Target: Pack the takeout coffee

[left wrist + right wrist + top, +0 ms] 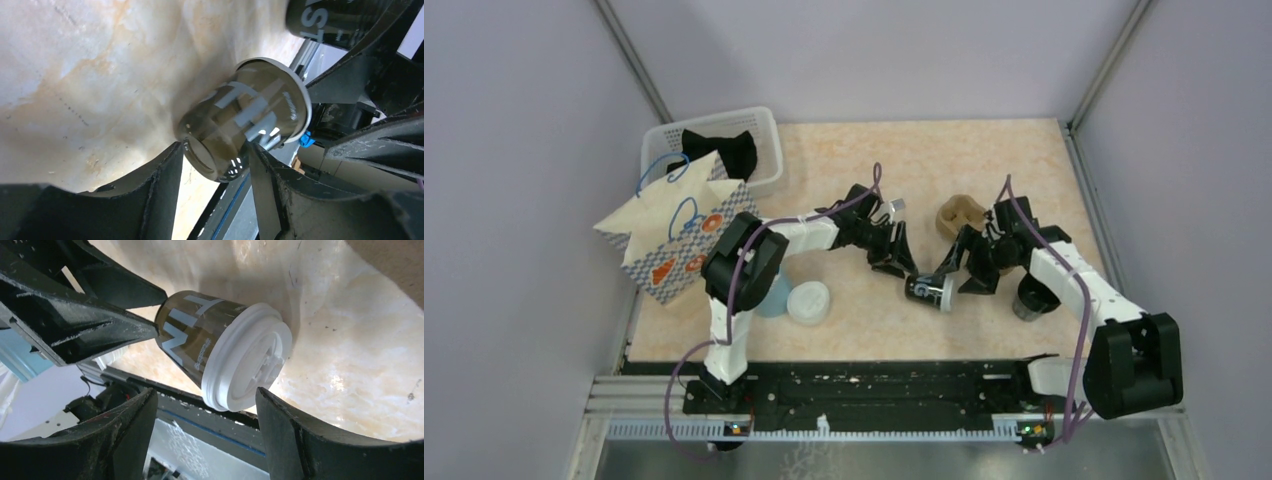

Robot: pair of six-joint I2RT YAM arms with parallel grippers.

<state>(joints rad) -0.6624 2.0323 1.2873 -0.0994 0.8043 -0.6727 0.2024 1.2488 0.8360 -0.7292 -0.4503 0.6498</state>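
The takeout coffee, a dark cup with a white lid, is on its side low over the table between my two grippers. My left gripper is shut on its base end. In the left wrist view the cup has its base between the left gripper's two fingers, which touch it on both sides. My right gripper is open at the lid end. In the right wrist view the lid sits between the right gripper's spread fingers with a gap on the left side only.
A printed paper bag stands at the left in front of a white basket. A light blue cup and a loose white lid lie near the left arm. A brown cup carrier and a lidless black cup are by the right arm.
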